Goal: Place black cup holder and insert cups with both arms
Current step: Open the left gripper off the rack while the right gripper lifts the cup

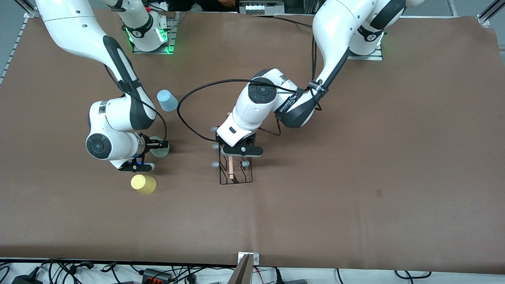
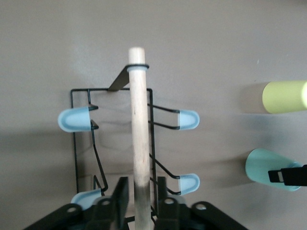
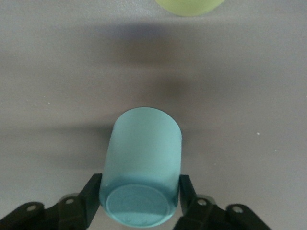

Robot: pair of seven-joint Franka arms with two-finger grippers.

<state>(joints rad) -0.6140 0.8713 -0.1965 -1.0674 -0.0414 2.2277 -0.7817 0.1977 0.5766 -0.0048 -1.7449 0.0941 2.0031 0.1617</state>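
The black cup holder (image 1: 236, 178) lies mid-table, its wooden rod handle (image 2: 139, 120) between pale-tipped pegs (image 2: 74, 120). My left gripper (image 1: 238, 154) is low over it; in the left wrist view (image 2: 141, 184) its fingers are open on either side of the rod, with gaps. My right gripper (image 1: 159, 145) is closing on the pale green cup (image 1: 161, 150), toward the right arm's end; the fingers (image 3: 93, 191) are at both sides of this cup (image 3: 144, 148). The yellow cup (image 1: 143, 184) stands nearer the front camera and the light blue cup (image 1: 167, 100) farther from it.
A black cable loop (image 1: 189, 118) hangs from the left arm between the holder and the cups. The brown table cover (image 1: 375, 157) is bare toward the left arm's end. A metal clamp (image 1: 247, 264) and loose cables sit at the front edge.
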